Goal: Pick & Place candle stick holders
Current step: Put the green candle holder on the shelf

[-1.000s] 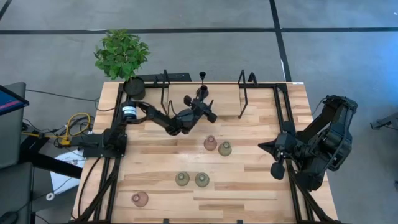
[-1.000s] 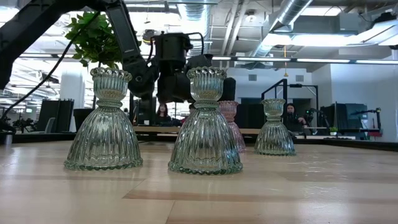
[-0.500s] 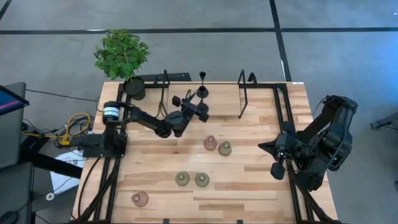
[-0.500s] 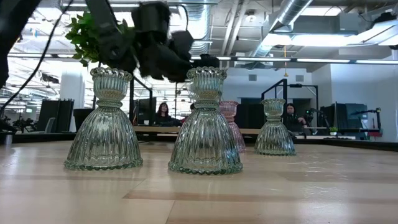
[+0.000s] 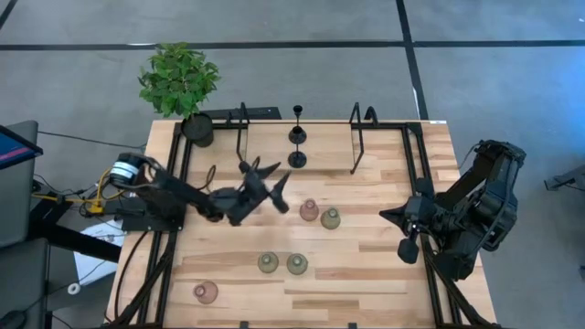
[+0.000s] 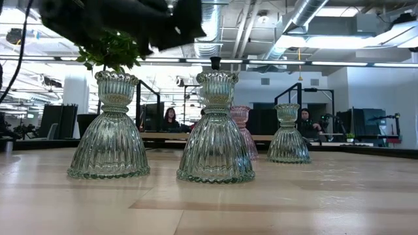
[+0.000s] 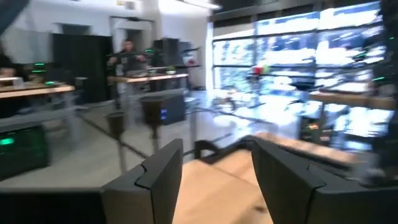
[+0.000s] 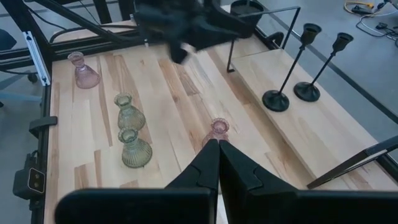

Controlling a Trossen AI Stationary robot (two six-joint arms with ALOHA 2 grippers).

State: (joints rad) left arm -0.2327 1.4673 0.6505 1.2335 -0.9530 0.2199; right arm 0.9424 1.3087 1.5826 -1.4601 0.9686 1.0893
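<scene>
So the left gripper is hanging in the air over the table with its fingers spread apart and nothing between them, touching nothing. Compared to a second ago it has pulled back off the two black candle stick holders, which now stand on their own just beyond it on the raised back ledge, between the two wire frames. A pink glass holder and an olive one sit just off its tip, close to each other; two more olive ones stand closer to the front edge, and another pink one sits well apart near the front corner. Bare wood lies beneath it. The right gripper is parked at the right edge, fingers pressed together, empty.
</scene>
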